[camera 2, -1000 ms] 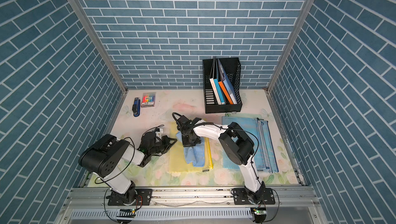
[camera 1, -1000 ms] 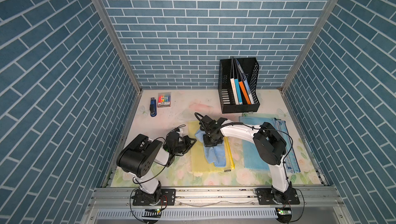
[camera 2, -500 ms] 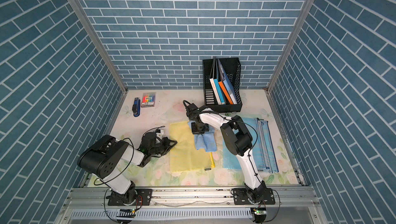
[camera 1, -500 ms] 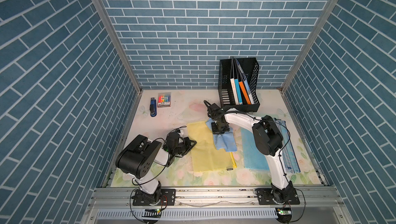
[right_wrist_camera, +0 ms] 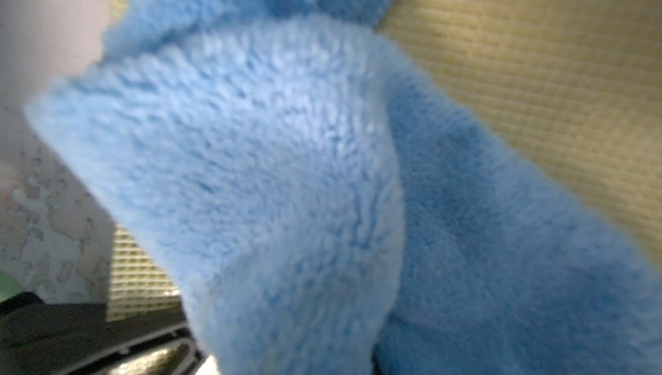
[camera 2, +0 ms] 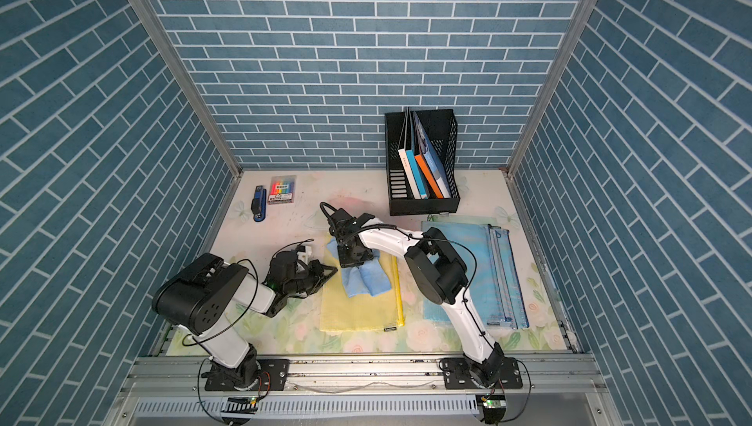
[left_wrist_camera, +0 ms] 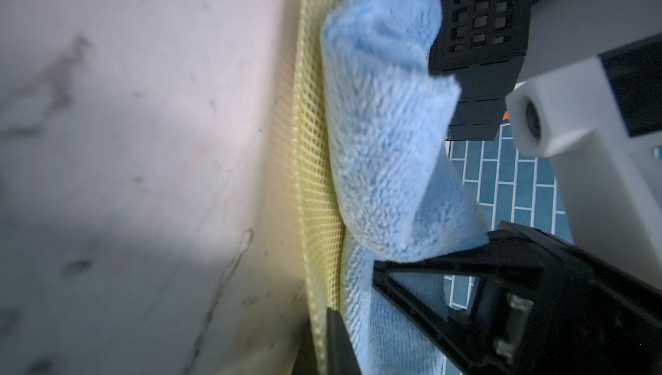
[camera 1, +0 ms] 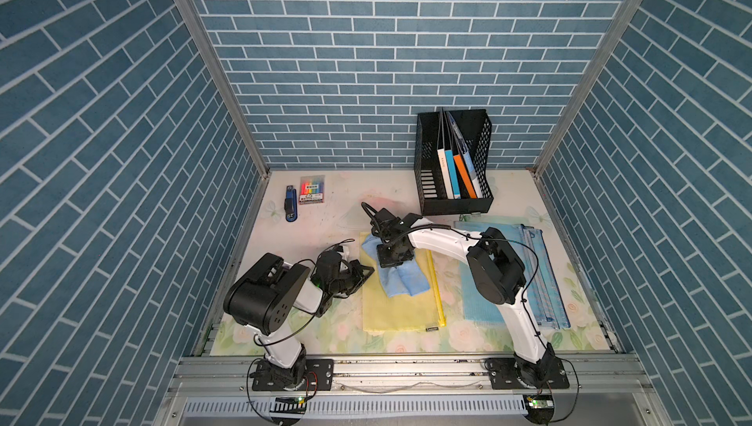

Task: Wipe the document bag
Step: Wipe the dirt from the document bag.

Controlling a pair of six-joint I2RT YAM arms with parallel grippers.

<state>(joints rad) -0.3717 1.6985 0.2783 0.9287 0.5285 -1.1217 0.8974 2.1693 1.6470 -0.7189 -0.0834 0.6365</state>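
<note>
yellow mesh marks the document bag (camera 1: 401, 306), which lies flat on the flowered table (camera 1: 325, 220) between the two arms in both top views. a blue cloth (camera 1: 405, 281) is bunched on the bag's far half. the right gripper (camera 1: 394, 262) stands on the cloth, jaws clenched on a fold of it. the left gripper (camera 1: 363, 274) is closed too, its tip touching the bag's left edge; whether it pinches the mesh i cannot tell. in a top view the bag (camera 2: 358, 310) has its zipper along the right side, with a stack of blue bags (camera 2: 484, 281) just beside it and a black file rack (camera 2: 423, 206) behind. in the left wrist view the cloth (left_wrist_camera: 387, 140) is rolled up along the bag (left_wrist_camera: 315, 176) and rises off the mesh. the right wrist view is blurred and nearly filled with cloth (right_wrist_camera: 286, 176), with the bag (right_wrist_camera: 537, 50) beyond it.
</note>
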